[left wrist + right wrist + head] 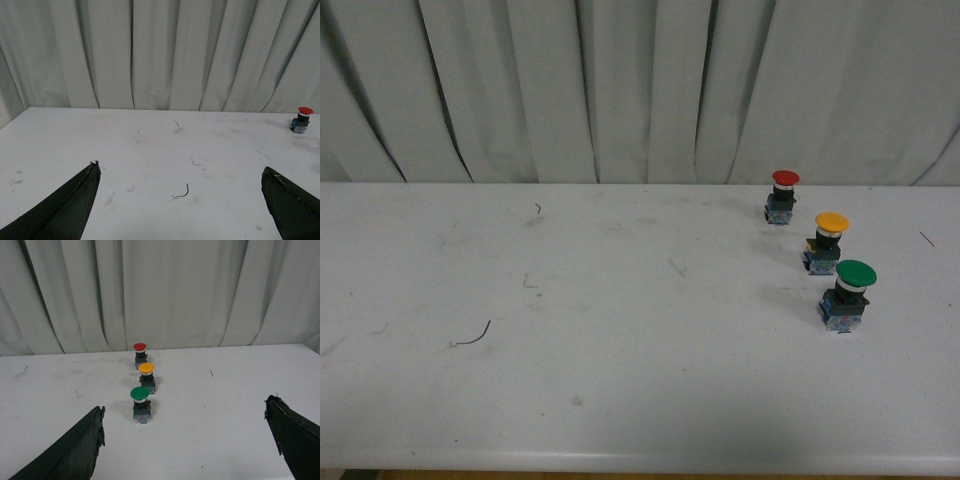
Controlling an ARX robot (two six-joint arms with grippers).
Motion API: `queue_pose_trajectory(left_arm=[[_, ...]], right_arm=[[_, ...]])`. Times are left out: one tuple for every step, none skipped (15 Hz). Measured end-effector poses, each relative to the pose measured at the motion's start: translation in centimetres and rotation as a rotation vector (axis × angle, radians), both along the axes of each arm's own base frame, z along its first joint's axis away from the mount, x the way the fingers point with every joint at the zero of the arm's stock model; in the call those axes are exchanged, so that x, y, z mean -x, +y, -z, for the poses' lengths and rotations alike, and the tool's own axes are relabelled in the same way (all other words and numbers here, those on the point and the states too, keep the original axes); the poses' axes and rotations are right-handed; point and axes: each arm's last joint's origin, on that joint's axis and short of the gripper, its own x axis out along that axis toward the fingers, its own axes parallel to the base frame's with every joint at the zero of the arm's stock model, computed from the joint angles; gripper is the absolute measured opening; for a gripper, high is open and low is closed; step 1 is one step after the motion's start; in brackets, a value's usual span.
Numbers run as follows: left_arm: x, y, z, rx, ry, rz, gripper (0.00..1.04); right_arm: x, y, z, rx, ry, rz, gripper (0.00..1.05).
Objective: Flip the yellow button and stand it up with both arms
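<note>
Looks basically done: yellow button (829, 243) stands cap-up on the bench (620, 380) between the red button (783, 195) and green button (849, 296), both grippers spread wide, holding nothing, well clear.

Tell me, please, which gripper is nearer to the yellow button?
Right. The right gripper faces the yellow button, with its jaws open. The left gripper sees only the red button, far off to one side.

Three push-buttons standing upright, caps up, in a near-to-far row on a white table (240, 405): green button (140, 403) nearest, yellow button (146, 376) between, red button (140, 354) farthest, before a pale curtain (165, 290). Right gripper (185, 440) spread wide, nothing held, fingers (75, 450) well clear.
</note>
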Motion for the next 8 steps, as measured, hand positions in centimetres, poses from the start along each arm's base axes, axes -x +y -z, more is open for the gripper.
queue_pose_trajectory(left_arm=[[0.00,0.00,0.00,0.000,0.000,0.000,0.98],[0.00,0.00,0.00,0.000,0.000,0.000,0.98],[0.00,0.00,0.00,0.000,0.000,0.000,0.98],[0.00,0.00,0.00,0.000,0.000,0.000,0.98],[0.00,0.00,0.00,0.000,0.000,0.000,0.98],[0.00,0.00,0.00,0.000,0.000,0.000,0.98],[0.00,0.00,0.00,0.000,0.000,0.000,0.98],[0.00,0.00,0.00,0.000,0.000,0.000,0.98]], right_arm=[[0.00,0.00,0.00,0.000,0.000,0.000,0.98],[0.00,0.00,0.00,0.000,0.000,0.000,0.97],[0.00,0.00,0.00,0.000,0.000,0.000,0.98],[0.00,0.00,0.00,0.000,0.000,0.000,0.98],[0.00,0.00,0.00,0.000,0.000,0.000,0.98],[0.00,0.00,0.00,0.000,0.000,0.000,0.98],[0.00,0.00,0.00,0.000,0.000,0.000,0.98],[0.00,0.00,0.00,0.000,0.000,0.000,0.98]])
